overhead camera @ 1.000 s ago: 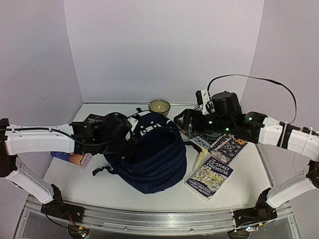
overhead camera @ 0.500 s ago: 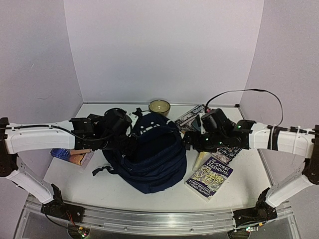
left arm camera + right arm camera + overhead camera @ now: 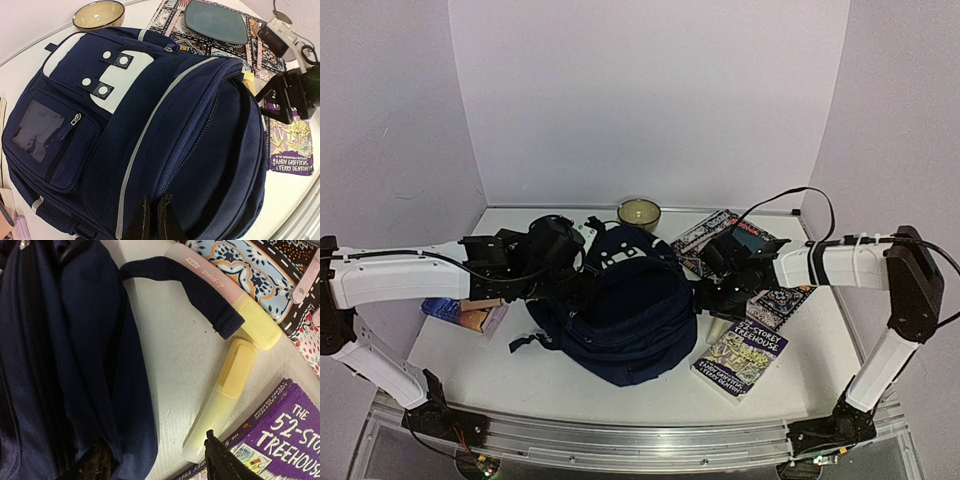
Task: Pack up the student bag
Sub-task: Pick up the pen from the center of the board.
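At the rim of the student bag, left tool clamped on fabric; right tool apart, tips mostly cropped.

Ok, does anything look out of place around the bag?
A navy strap of the student bag lies draped across the pink highlighter on the table, next to the yellow highlighter; it could snag a pick-up.

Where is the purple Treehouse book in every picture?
Top external: the Treehouse book lies front right, just right of the student bag.
Left wrist: the book is at the right edge, beyond the bag.
Right wrist: the book's corner fills the bottom right.
Shared landmark: the navy student bag, seen in all three views.
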Robot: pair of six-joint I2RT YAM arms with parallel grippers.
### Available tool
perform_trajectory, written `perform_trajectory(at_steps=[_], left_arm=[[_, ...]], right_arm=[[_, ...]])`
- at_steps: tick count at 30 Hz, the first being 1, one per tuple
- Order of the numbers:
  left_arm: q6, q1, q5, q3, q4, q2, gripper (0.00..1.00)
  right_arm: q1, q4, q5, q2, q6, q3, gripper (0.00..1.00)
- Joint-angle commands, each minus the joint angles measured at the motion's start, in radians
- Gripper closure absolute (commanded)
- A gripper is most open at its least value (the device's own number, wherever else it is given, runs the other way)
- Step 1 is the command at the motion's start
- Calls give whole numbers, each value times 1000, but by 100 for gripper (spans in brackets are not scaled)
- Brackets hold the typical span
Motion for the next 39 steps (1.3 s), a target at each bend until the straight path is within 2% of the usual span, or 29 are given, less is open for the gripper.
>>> perform_trajectory(at_steps=[1, 5, 12, 26, 33, 36, 39], left_arm=[[-11, 10, -31, 39, 55, -58, 100], [-3, 10, -52, 38, 56, -62, 100], [-13, 10, -86, 41, 56, -47, 100], [-52, 10, -179, -7, 66, -71, 100], [-72, 10, -194, -38, 71, -72, 100], [-73, 10, -193, -25, 71, -50, 100], [-73, 10, -186, -7, 71, -29, 100]], right_arm=[[-43, -113, 60, 37, 73, -3, 41], [-63, -119, 49, 17, 73, -18, 43], [-63, -122, 18, -40, 41, -6, 37], [-72, -116, 51, -63, 77, -41, 39], [-73, -73, 5, -137, 38, -84, 33], [-73, -37, -71, -168, -25, -83, 28], [-74, -41, -31, -184, -31, -85, 27]])
